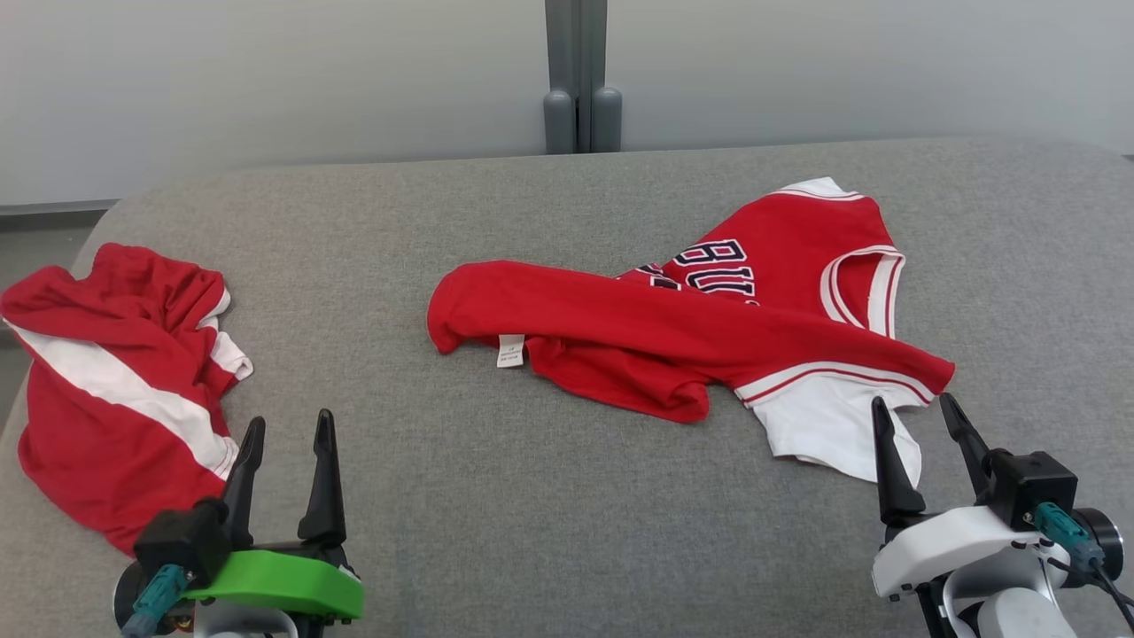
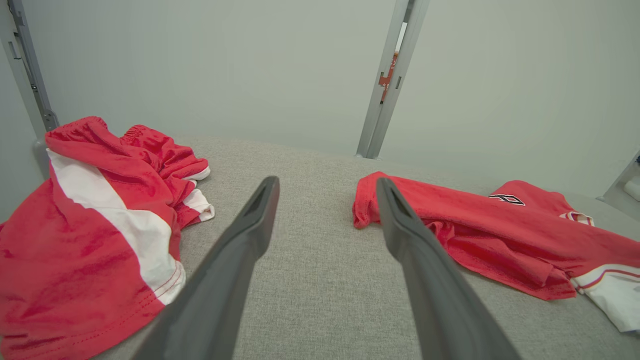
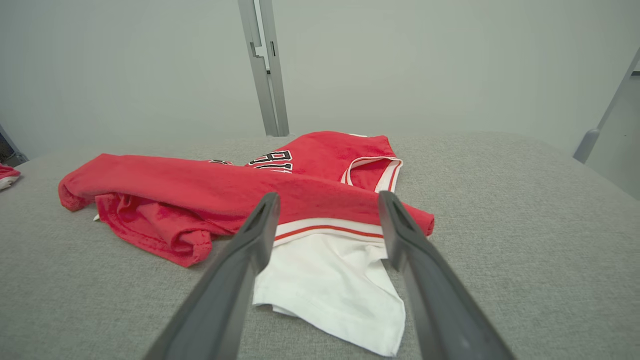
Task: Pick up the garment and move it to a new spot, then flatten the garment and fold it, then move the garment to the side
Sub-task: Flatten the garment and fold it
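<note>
Bare surface point(image 1: 532, 514) is left between shirt point(image 1: 709, 328) and red cloth point(image 1: 115, 390); left claw point(image 1: 291, 416) and right claw point(image 1: 911, 399) are held open

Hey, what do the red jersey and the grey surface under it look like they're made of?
Red jersey: probably a soft knit fabric, matte; it lies in limp folds, with a sewn-in label. Grey surface: looks like woven upholstery cloth, matte, with a fine flecked weave; its rounded corners hint at padding.
</note>
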`<state>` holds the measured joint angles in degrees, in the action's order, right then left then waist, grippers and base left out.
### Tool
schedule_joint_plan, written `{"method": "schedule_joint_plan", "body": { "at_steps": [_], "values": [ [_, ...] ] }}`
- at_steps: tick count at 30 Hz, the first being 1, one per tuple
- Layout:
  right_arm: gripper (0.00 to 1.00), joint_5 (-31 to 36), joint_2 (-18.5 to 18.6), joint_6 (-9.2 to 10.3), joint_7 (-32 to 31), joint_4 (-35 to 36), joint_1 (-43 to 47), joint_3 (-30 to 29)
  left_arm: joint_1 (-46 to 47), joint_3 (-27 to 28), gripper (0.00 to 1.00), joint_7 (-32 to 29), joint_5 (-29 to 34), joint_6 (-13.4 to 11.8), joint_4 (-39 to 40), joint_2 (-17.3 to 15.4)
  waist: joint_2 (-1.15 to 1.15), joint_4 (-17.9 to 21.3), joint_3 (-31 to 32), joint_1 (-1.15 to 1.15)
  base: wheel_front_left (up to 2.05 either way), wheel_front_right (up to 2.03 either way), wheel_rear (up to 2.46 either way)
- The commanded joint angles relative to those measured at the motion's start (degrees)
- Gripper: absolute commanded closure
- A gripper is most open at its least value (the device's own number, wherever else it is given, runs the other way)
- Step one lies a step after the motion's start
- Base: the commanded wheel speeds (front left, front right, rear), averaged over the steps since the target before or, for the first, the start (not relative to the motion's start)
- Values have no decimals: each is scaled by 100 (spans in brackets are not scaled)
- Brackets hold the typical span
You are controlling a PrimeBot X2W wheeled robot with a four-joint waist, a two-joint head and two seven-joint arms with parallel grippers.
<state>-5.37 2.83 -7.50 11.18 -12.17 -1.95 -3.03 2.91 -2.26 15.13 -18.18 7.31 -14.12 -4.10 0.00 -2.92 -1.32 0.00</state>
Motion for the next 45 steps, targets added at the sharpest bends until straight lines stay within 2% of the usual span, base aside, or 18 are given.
{"method": "schedule_joint_plan", "body": {
  "at_steps": [1, 18, 23, 31, 35, 41, 45],
  "values": [
    [0, -24, 12, 1, 22, -1, 90, -12, -90, -23, 0, 0, 5, 27, -14, 23, 0, 40, 47, 0, 0, 0, 0],
    [0, -31, 11, 1, -108, 203, 3, -11, 3, -184, 0, 1, -47, 27, -101, 16, 0, 159, -9, 0, 0, 0, 0],
    [0, -100, 12, 1, -339, 78, -86, -67, 128, -242, 0, 1, -150, 28, -336, 25, 0, 200, -109, 0, 0, 0, 0],
    [0, -265, 12, 1, -1192, -202, -519, -359, 960, -541, 0, 1, -99, 28, -1400, 76, 0, 307, -498, 0, 0, 0, 0],
    [0, -223, 9, 1, -1758, -503, -941, -512, 1825, -695, 0, -2, -124, 13, -2383, 85, 0, 433, -898, 0, 0, 0, 0],
    [0, -260, 7, 1, -2141, -989, -1388, -385, 2724, -690, 0, -1, -141, -130, -3349, 98, 0, 592, -1339, 0, 0, 0, 0],
    [0, -218, 13, 1, -2261, -1270, -1586, -262, 3164, -766, 0, -1, -172, -75, -3803, 96, 0, 669, -1595, 0, 0, 0, 0]
  ]
}}
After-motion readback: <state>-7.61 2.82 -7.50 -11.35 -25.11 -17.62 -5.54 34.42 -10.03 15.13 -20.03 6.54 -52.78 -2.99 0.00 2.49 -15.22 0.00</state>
